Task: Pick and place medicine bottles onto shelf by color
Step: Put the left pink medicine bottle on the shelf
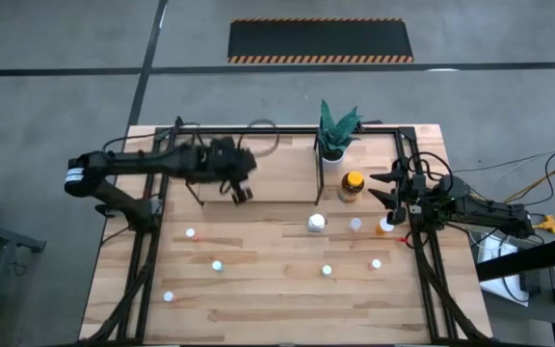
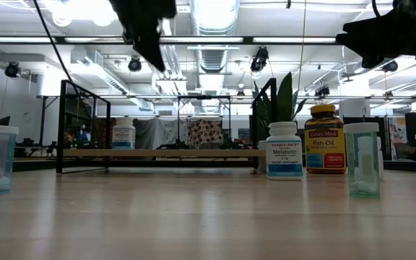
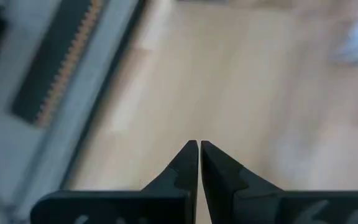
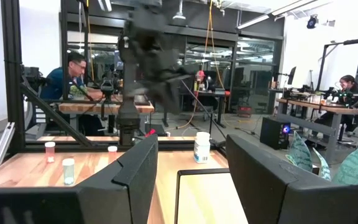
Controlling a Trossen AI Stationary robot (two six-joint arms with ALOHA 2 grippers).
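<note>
High view: the medicine bottles are scattered over the counter (image 1: pixel 258 308). A white-capped bottle (image 1: pixel 316 224) stands near the centre, with the amber yellow-capped bottle (image 1: pixel 352 186) at its 1 o'clock. A pale bottle (image 1: pixel 356 225) and an orange one (image 1: pixel 385 226) lie at its 3 o'clock. Further small bottles are seen at (image 1: pixel 190 232), (image 1: pixel 217 265), (image 1: pixel 169 297), (image 1: pixel 327 271) and (image 1: pixel 376 263).

The shelf (image 1: pixel 277 169), a light-wood panel framed by black bars, occupies the 12 o'clock part of the counter. One white bottle (image 2: pixel 123 133) is seen standing on it in the low view. The green plant (image 1: pixel 336 130) in its white pot is placed by the shelf's 3 o'clock end.

The left gripper (image 1: pixel 240 192) is held above the shelf, toward its 9 o'clock half, well apart from every bottle. In the left wrist view its jaws are pressed together, with nothing between them (image 3: pixel 199 149).

The right gripper (image 1: pixel 389 189) is held at the 3 o'clock edge of the counter, just beside the amber bottle. Its jaws are partly open and empty (image 4: pixel 191 162).

A seated person (image 4: pixel 73 78) is visible in the room beyond.
</note>
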